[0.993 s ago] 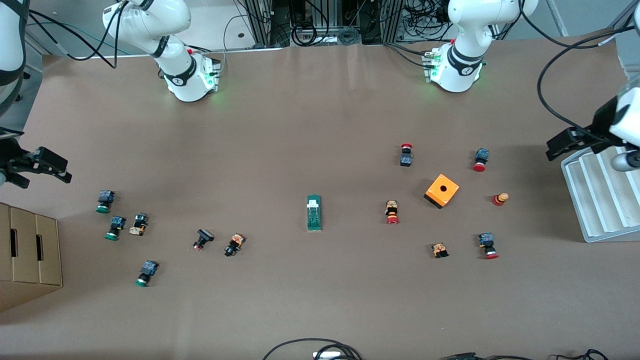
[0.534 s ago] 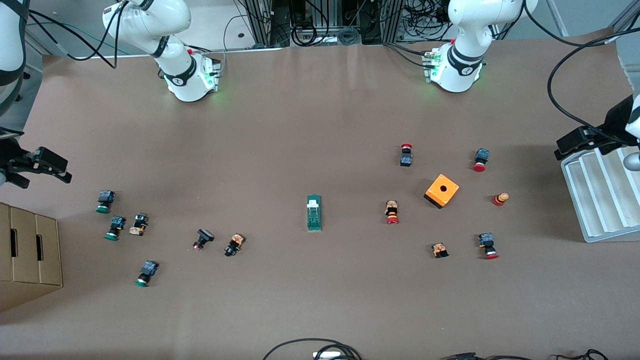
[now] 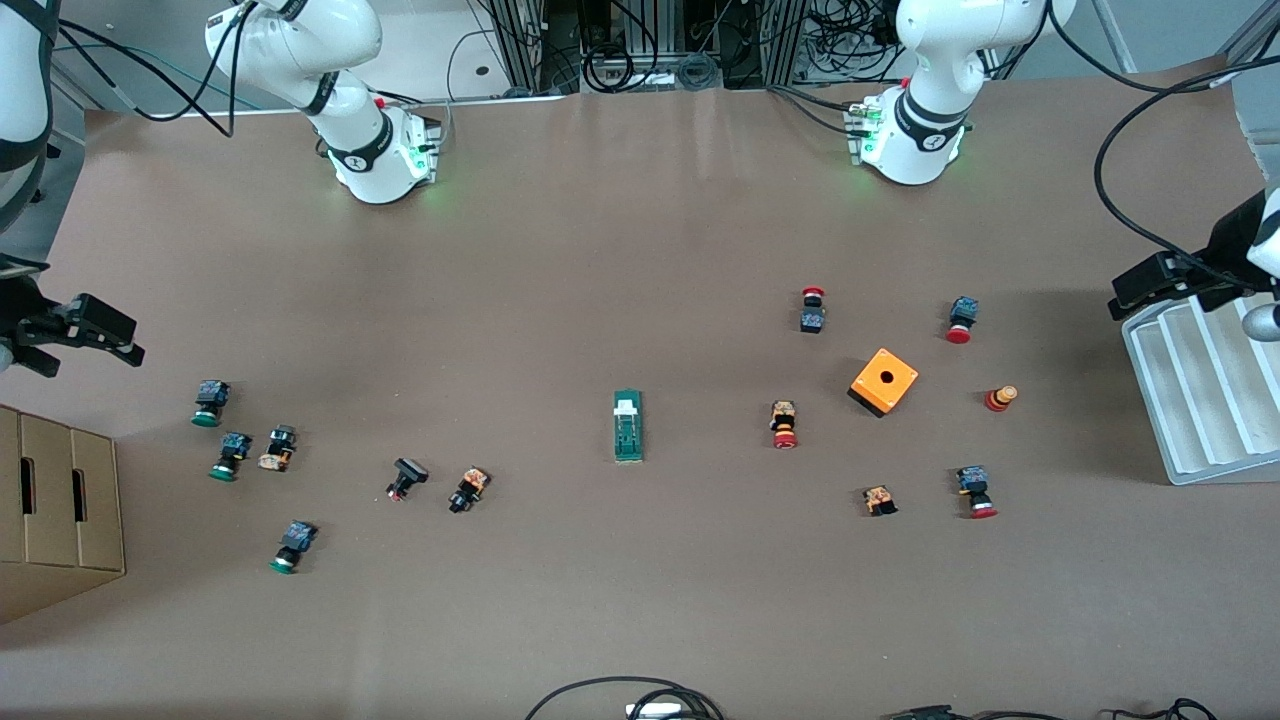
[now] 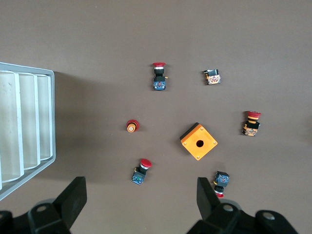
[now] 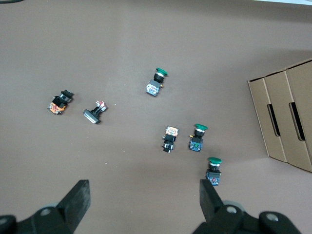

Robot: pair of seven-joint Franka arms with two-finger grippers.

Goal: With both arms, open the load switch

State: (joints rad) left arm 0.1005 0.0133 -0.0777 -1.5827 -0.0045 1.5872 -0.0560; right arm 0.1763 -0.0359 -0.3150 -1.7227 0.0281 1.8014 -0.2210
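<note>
The load switch [image 3: 628,425], a narrow green block with a small white slider at the end toward the arms' bases, lies flat in the middle of the table. Nothing touches it, and neither wrist view shows it. My left gripper [image 3: 1135,290] hangs open over the table at the left arm's end, by a corner of the white tray. In the left wrist view it [image 4: 140,190] is empty, high above red-capped buttons. My right gripper [image 3: 105,335] hangs open and empty at the right arm's end. In the right wrist view it [image 5: 144,192] is over bare table near green-capped buttons.
An orange box with a hole [image 3: 884,381] stands among several red-capped push buttons [image 3: 784,424] toward the left arm's end. Green-capped buttons [image 3: 210,402] lie scattered toward the right arm's end. A white ribbed tray [image 3: 1200,400] and a cardboard box [image 3: 60,510] stand at the two ends.
My left gripper has drawn back toward the left arm's end of the table, then come to rest. The right arm and the load switch have not moved.
</note>
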